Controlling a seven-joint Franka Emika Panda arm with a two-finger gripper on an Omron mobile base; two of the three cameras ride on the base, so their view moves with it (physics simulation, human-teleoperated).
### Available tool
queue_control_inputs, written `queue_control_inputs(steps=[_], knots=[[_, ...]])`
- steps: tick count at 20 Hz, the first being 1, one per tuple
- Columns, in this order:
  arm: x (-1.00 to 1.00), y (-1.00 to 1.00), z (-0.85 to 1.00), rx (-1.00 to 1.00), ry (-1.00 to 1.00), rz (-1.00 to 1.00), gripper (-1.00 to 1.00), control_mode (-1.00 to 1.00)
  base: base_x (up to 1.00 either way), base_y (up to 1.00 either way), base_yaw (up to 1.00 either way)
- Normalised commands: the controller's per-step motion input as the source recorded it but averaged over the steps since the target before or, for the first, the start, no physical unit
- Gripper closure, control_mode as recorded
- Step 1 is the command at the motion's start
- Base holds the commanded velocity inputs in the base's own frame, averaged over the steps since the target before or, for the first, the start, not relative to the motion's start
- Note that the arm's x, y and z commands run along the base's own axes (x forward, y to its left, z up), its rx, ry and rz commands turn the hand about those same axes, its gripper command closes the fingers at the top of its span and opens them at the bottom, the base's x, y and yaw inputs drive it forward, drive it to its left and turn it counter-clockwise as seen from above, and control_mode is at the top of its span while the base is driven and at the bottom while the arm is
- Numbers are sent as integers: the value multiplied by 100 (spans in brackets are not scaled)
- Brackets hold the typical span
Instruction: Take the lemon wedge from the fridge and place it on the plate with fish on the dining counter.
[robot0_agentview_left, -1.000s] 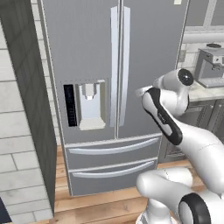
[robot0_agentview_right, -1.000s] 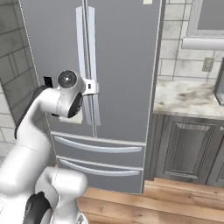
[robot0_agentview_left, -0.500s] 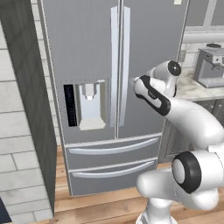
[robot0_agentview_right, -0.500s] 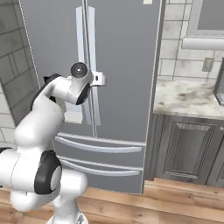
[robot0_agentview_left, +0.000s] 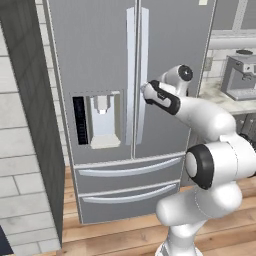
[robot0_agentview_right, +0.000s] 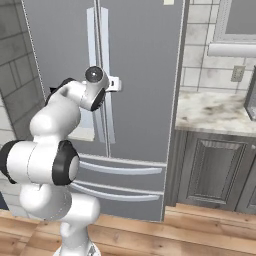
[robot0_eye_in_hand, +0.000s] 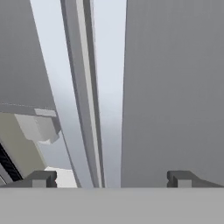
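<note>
the fridge (robot0_agentview_left: 100, 75) is tall, of grey smooth steel, both doors and both bottom drawers closed, so the lemon wedge cannot be seen. two long pale handles (robot0_agentview_left: 136, 75) run along the inner edges of the doors. the white arm reaches forward; the gripper (robot0_eye_in_hand: 111, 178) stands wide open in front of the door handles (robot0_eye_in_hand: 110, 96), holding nothing.

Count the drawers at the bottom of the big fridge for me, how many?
2. The upper drawer sits right under the fridge doors; the lower drawer is just beneath it, near the floor.
</note>
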Motion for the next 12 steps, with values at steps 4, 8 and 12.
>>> queue_control_inputs(steps=[4, 8, 12], knots=[[0, 34, 0, 0, -6, 0, -100, -100, 0, 0, 0], [16, 14, 0, 0, -2, 0, -100, -100, 0, 0, 0], [19, 0, 0, 0, 0, 0, -100, -100, 0, 0, 0]])
